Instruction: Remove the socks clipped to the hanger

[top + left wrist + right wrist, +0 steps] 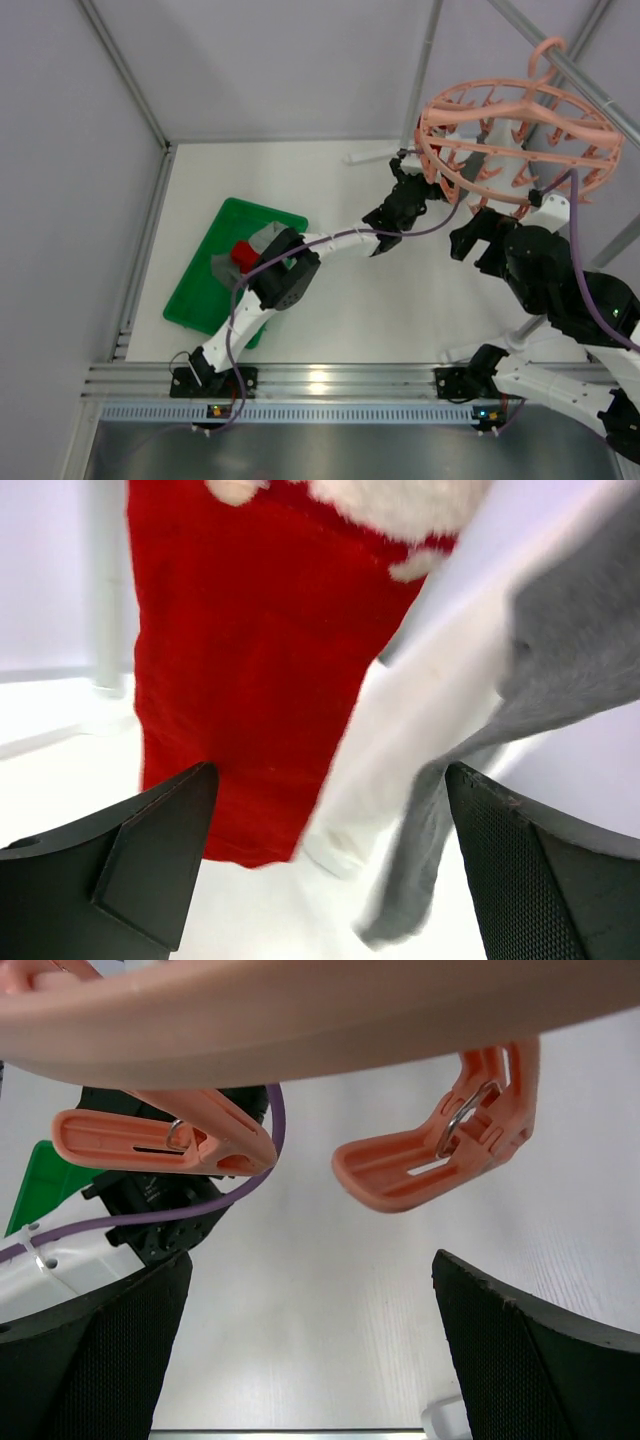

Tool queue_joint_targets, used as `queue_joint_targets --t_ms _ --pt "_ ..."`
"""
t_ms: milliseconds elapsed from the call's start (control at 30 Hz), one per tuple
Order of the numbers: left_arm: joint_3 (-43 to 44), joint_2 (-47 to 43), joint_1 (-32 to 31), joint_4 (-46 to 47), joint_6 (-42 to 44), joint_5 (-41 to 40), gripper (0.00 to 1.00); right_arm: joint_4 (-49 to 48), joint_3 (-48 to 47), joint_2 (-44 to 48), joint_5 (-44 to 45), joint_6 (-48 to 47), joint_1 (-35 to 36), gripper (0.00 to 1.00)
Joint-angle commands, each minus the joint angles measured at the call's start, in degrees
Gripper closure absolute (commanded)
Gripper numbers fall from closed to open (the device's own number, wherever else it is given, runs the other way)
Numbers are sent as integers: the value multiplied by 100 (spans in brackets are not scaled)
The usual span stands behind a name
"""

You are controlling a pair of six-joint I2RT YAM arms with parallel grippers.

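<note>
The salmon-pink hanger (515, 140) hangs at the upper right of the top view, above the white bench (330, 330). The left arm reaches across to the hanger's left edge. Its left hand (330, 772) is spread as wide as it goes and grips nothing. In the left wrist view a red sock (250, 680) with a white fluffy cuff dangles just beyond the dark fingers (150, 850), its lower hem dropping to about fingertip level near the left one. A grey sock (570, 650) hangs beside it toward the other finger, and the blurred pale strip between the two cannot be identified. The right hand (310, 1258) sits under the hanger's near rim, also fully spread and holding nothing. Its wrist view shows two pink clips (430, 1160) hanging from the ring, well apart from its fingertips. On the bench to the left lies a green tray (195, 295) holding a red piece (243, 255) and a grey piece (268, 237) of fabric, partly covered by the left arm's elbow.
</note>
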State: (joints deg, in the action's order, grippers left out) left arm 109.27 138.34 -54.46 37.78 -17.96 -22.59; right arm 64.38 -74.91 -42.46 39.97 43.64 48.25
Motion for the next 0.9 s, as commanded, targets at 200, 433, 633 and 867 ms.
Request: queue_joint_targets --t_ms 200,433,633,867 --pt "288 18 -118 -289 653 -1986 1 92 -137 141 38 39 36 1" --pt "-292 -273 -74 -289 609 -2223 1 48 -102 176 29 -22 44 1" --pt "-65 -106 -39 -289 705 -2549 2 48 -58 212 -24 13 35 0" --pt "-63 -219 -21 -297 987 -2487 80 154 -155 141 -77 -118 35 1"
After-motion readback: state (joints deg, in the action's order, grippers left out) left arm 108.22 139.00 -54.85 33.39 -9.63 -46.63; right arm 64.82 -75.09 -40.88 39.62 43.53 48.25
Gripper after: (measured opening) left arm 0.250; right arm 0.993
